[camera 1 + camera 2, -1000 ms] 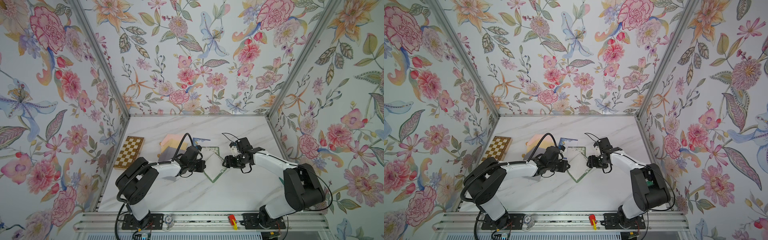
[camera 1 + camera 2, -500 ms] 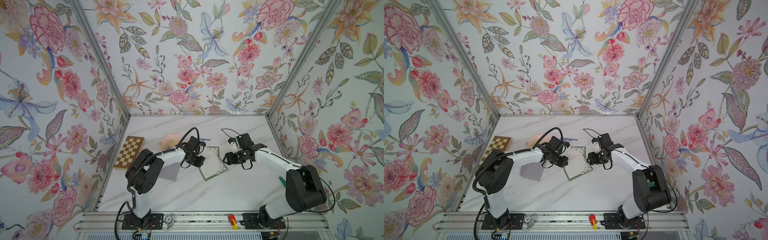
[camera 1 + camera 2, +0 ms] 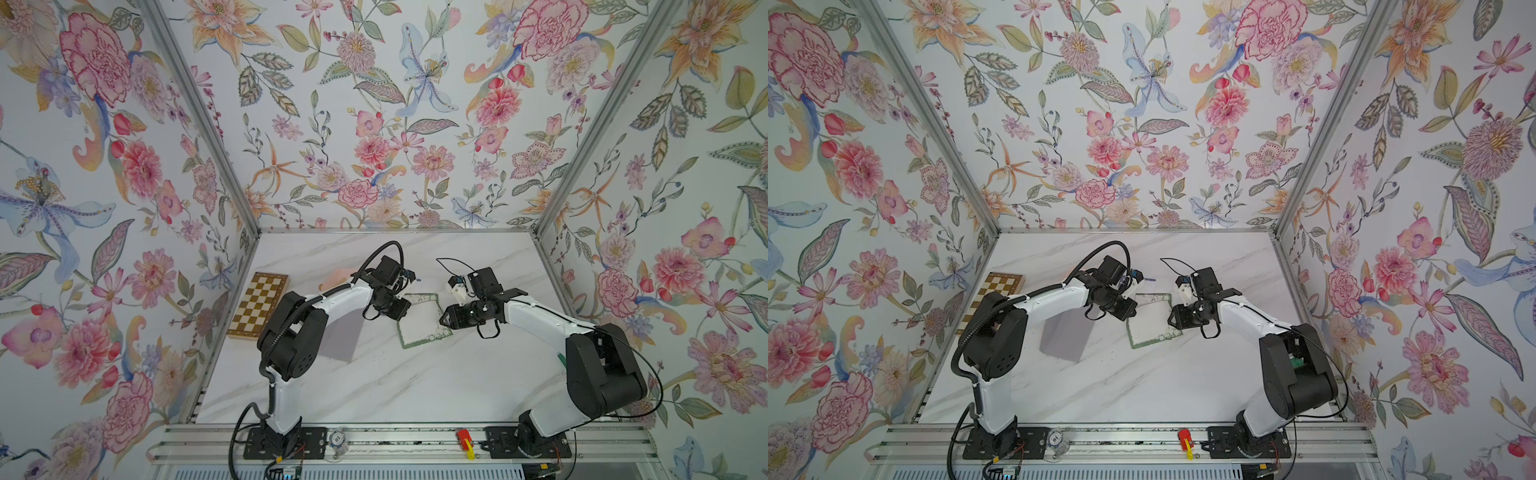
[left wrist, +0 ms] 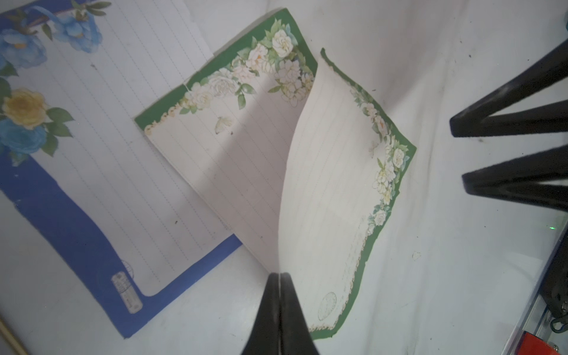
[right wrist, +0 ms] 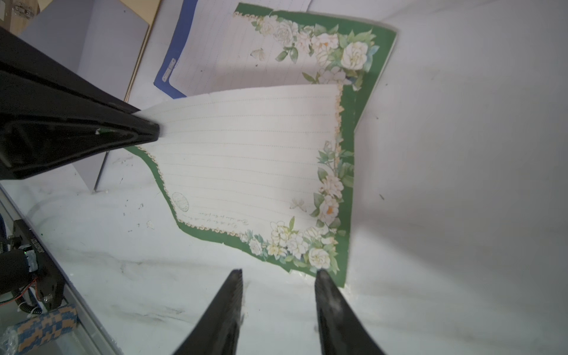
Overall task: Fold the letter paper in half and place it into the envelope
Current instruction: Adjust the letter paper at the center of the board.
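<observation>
Your left gripper is pinched tight on the left edge of the letter paper, holding that side up off the table so the sheet bows over itself. The rest of it lies flat at mid-table, between the two arms. Its far end overlaps a blue-bordered sheet that lies to its left.

What the next move turns on is the right side. Your right gripper hangs low with its jaws apart and nothing between them, tips pointing left at the paper's near right corner — one fingertip is just beside the green border. The paper's long axis runs roughly near to far, slightly skewed, so the free right edge lies straight ahead of those tips. That makes the right arm the nearer one for pinning or pinching it.

Both forearms reach in from the near side and angle toward each other. The lavender envelope lies flat to the left, partly under the left arm — the paper is not yet in it.
</observation>
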`<state>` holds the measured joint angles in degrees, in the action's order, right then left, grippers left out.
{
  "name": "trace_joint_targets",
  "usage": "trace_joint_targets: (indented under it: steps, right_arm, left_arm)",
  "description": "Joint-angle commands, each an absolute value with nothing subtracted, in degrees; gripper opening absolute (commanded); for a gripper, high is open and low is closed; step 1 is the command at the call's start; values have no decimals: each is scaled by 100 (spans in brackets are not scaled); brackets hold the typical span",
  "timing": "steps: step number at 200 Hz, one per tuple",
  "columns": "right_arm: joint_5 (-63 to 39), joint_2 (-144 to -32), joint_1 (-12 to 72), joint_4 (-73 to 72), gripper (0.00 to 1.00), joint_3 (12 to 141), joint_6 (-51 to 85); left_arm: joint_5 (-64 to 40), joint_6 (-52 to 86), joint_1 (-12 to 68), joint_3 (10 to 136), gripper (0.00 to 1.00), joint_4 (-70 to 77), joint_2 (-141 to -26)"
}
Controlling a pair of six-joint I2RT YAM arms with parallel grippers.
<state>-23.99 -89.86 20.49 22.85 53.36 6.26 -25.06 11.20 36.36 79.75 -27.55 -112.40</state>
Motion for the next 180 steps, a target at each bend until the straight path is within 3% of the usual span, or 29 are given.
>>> trace_joint_targets:
  steps: [1, 106, 137, 180]
  right_arm:
    - [-2540, -9103, 2083, 1972, 39, 5160, 753]
    - [-2593, -9753, 2114, 1424, 30, 4984, 1106]
    - [-2540, -9835, 2116, 1407, 30, 4907, 1220]
    - [-2541, -9962, 2094, 1411, 29, 4817, 1407]
  left_arm:
    - [-2459, 958, 3606, 8118, 0, -3030, -11359]
    - [-2496, 1091, 3612, 8104, 0, -2879, -11341]
    - [-2531, 1262, 3612, 7878, 13, -2612, -11246]
    - [-2575, 1583, 3608, 7393, 21, -2119, -10999]
